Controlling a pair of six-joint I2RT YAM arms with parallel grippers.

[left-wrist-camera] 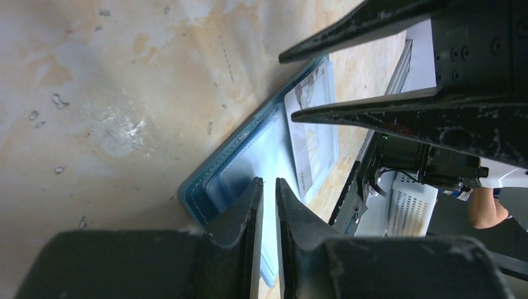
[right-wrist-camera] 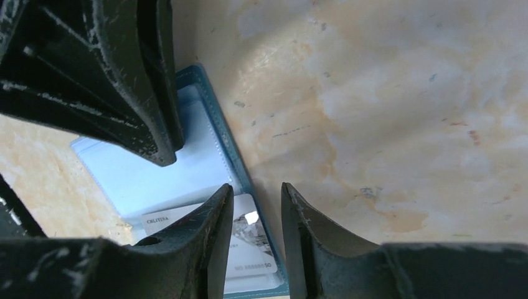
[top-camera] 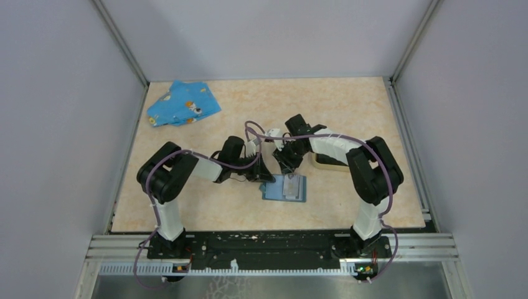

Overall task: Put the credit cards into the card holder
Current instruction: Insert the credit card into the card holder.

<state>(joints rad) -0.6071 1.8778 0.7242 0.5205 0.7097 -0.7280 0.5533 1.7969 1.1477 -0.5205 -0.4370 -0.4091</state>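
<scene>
At centre of table (top-camera: 348, 106), left gripper (left-wrist-camera: 269, 187), jaws nearly together, likely pins blue case (right-wrist-camera: 193, 168) flat; right gripper (right-wrist-camera: 256, 193), jaws apart, empty, above card (right-wrist-camera: 249, 249) to pinch.

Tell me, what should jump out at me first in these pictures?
The left end effector and the right end effector crowd tip to tip at mid-table over a blue card case, lying open with clear sleeves and one card tucked in. A bright blue patterned cloth lies crumpled in the far left corner.
</scene>
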